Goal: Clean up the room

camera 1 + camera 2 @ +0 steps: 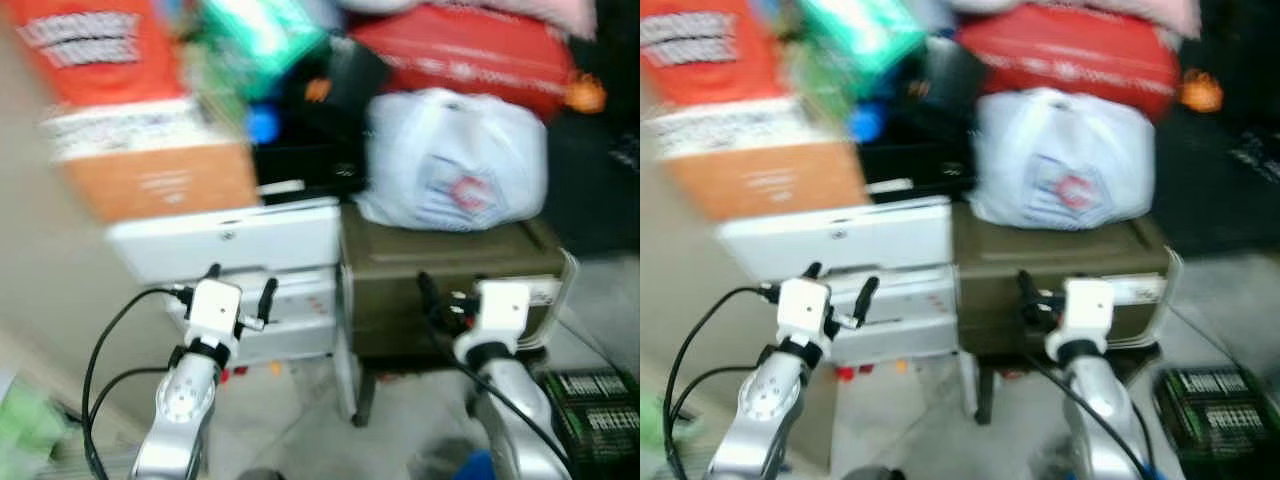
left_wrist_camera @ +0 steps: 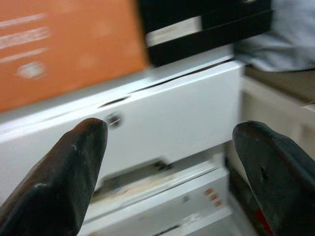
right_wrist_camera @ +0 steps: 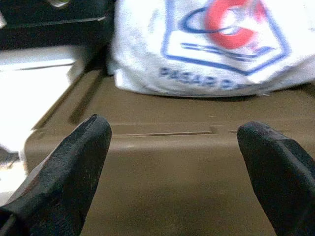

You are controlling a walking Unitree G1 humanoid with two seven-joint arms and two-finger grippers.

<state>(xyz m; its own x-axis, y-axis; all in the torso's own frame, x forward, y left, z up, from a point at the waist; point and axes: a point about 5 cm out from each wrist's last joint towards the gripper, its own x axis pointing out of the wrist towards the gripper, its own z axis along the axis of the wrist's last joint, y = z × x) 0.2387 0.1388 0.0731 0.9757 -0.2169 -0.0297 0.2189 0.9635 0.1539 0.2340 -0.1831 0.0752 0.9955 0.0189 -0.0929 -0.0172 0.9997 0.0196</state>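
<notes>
Grippers: our left gripper [image 2: 170, 172] and right gripper [image 3: 174, 172] both spread wide, empty.
Progress: we judge barely begun; white printed plastic bag [image 1: 455, 160] sits on olive-brown lidded box [image 1: 450, 285], far right.

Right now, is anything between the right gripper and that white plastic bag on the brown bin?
Nothing visible. The right gripper, fingers spread, points over the brown bin lid straight at the white plastic bag; only bare lid lies between.

I'm facing a cluttered storage corner, blurred.

A plain beige wall [image 1: 40, 250] runs along my left; the pale grey floor [image 1: 290, 410] shows below. A boxy white plastic cabinet [image 1: 240, 240] stands touching a squat olive-brown chest [image 1: 450, 270], with light falling evenly.
</notes>
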